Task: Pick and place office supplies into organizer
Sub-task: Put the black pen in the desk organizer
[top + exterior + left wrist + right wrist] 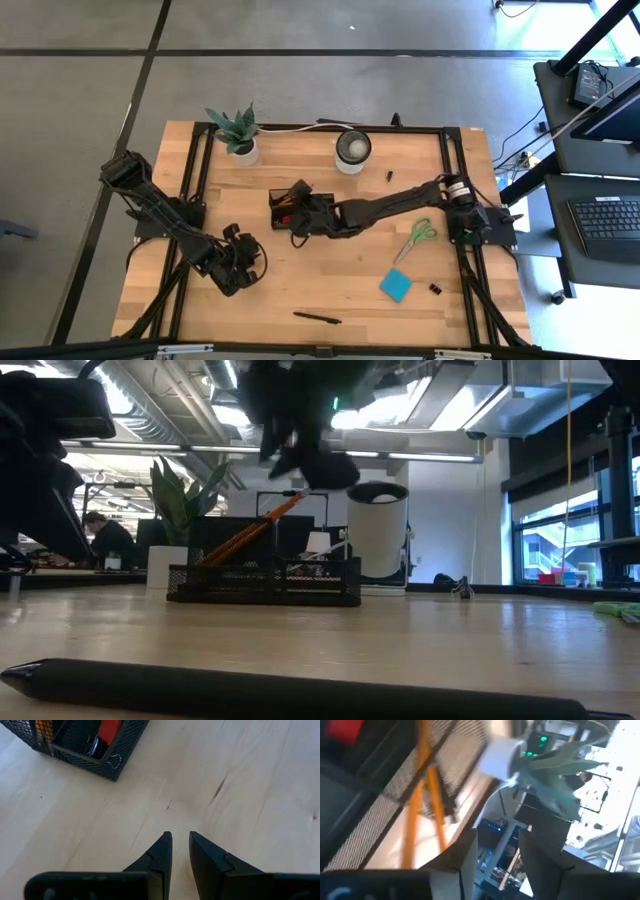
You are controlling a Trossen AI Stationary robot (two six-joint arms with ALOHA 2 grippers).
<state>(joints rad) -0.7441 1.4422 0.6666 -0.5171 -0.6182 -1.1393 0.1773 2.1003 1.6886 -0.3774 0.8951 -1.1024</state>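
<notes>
The black mesh organizer (287,208) (265,581) stands mid-table. Two orange pencils (250,532) (422,780) stick out of it, leaning slantwise, and a red eraser (108,731) lies inside. My right gripper (497,835) (303,207) hangs open just over the organizer with nothing between its fingers. My left gripper (180,836) (240,266) stands open low over bare wood, to the organizer's near left. On the table lie green-handled scissors (418,236), a blue sticky-note pad (396,285), a black clip (436,289) and a black pen (317,318) (300,696).
A potted plant (237,131) and a round white cup (352,150) stand at the far edge behind the organizer. A small black item (389,176) lies right of the cup. Bare wood stretches between the organizer and the pen.
</notes>
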